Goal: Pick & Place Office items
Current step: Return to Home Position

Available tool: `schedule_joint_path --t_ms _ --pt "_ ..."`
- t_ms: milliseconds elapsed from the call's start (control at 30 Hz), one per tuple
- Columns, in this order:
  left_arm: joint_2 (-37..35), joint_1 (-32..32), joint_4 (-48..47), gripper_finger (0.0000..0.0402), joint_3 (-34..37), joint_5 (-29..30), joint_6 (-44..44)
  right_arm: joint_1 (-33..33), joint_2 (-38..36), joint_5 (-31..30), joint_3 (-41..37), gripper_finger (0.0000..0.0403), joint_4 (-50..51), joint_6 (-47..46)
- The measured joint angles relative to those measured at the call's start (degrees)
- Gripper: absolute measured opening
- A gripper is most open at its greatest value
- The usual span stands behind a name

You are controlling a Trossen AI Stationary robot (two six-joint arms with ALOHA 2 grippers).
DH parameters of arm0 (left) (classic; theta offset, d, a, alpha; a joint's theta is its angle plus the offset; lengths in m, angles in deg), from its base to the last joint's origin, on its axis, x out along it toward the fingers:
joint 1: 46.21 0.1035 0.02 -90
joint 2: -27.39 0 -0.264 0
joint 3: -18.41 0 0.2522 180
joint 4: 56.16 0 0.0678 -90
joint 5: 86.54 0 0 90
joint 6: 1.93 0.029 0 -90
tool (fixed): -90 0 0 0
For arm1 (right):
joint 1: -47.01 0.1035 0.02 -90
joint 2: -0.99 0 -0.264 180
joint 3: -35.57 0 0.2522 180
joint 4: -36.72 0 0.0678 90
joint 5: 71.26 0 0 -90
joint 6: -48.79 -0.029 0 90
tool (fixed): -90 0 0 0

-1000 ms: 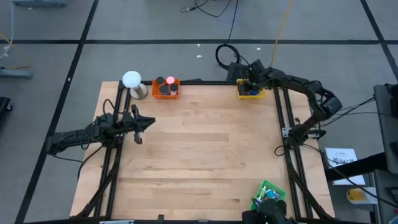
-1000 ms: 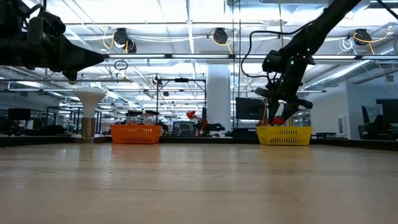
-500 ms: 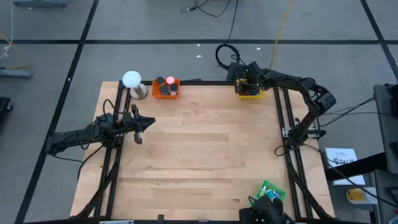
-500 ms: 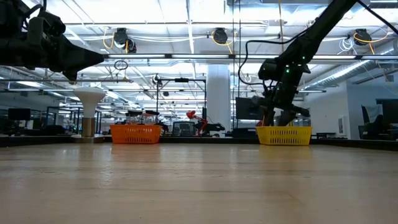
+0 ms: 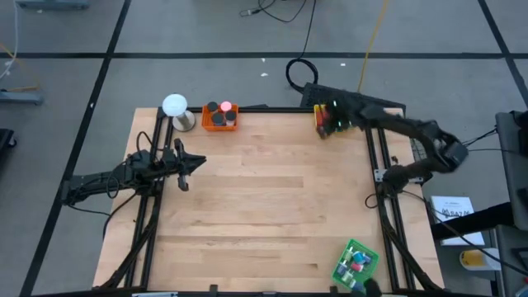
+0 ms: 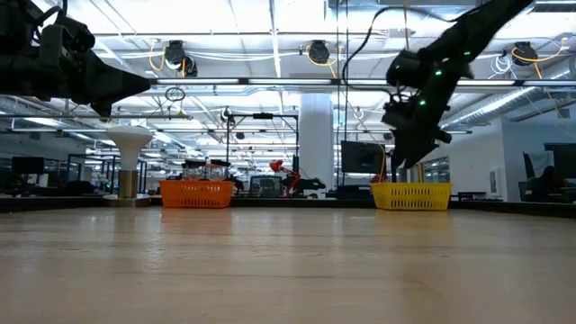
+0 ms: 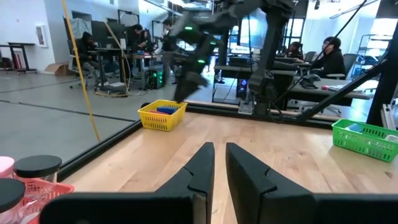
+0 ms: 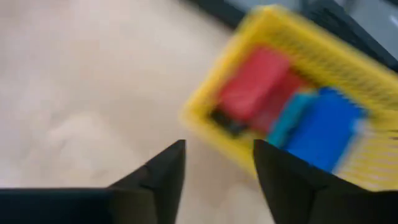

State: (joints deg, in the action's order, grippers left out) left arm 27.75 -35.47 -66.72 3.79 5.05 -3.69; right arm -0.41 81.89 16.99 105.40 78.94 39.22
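Observation:
My right gripper point(image 5: 325, 122) hangs open and empty above the yellow tray point(image 6: 411, 195) at the table's far right corner. Its wrist view looks down past the gripper point(image 8: 219, 146) into the yellow tray point(image 8: 205, 118), where a red block point(image 8: 255, 81) and blue blocks point(image 8: 323, 124) lie. The orange tray point(image 5: 220, 116) at the far edge holds jars with black lids and a pink piece. A green tray point(image 5: 356, 261) with small coloured bits sits near the near right corner. My left gripper point(image 5: 194, 162) waits shut above the table's left side; its wrist view shows the left gripper point(image 7: 220, 149) empty.
A white ball on a round base point(image 5: 175, 106) stands at the far left corner beside the orange tray. Bare wood fills the middle of the table point(image 5: 264, 198). Black frame rails run along both sides. People sit at desks beyond the table point(image 7: 329, 53).
My right gripper dipped down to the yellow tray, then rose a little, and the arm's elbow swung toward the table's right. A red piece seen under its fingers a second ago no longer shows there.

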Motion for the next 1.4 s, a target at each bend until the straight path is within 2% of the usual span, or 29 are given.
schedule_joint_path --t_ms 200,400,667,800,833,933,1067,1100,1200,1400 --pt "0.0 0.0 -0.02 0.0042 0.0 0.0 0.0 9.97 -17.09 6.33 -19.26 0.0091 -13.52 5.97" --pt "0.0 0.0 -0.02 0.0042 0.0 0.0 -0.01 13.25 -37.87 16.39 -34.2 0.0008 -19.87 8.22" --pt "0.0 0.0 -0.02 0.0042 0.0 0.0 0.0 13.62 -65.71 25.23 -46.26 0.0003 -26.66 7.18" --pt "0.02 0.0 -0.01 0.0042 0.0 -0.04 -0.01 14.09 -78.11 25.87 -48.88 0.0001 -24.99 4.96" --pt "0.0 0.0 -0.01 0.0042 0.0 -0.02 -0.02 14.42 -80.7 25.62 -49.09 0.0001 -23.9 4.91" --pt "0.0 0.02 0.0 0.0042 0.0 -0.09 -0.02 16.14 -80.58 23.22 -49.3 0.0001 -23.02 4.95" --pt "0.39 0.0 -0.02 0.0042 -0.07 0.24 -0.02 20.97 -80.83 9.48 -50.74 0.0 -26.01 5.1" --pt "0.41 0.0 0.37 0.0042 -0.07 0.33 -0.02 22.62 -80.79 7.06 -51.45 0.0 -27.24 4.53" --pt "0.66 0.0 -0.13 0.0042 -0.07 0.38 -0.02 28.71 -80.81 4.92 -55.06 0.0 -31.08 3.98" --pt "0.69 0.0 0.0 0.0042 -0.07 0.44 -0.02 40.98 -80.82 -4.41 -55.11 0.0 -32.26 7.84"
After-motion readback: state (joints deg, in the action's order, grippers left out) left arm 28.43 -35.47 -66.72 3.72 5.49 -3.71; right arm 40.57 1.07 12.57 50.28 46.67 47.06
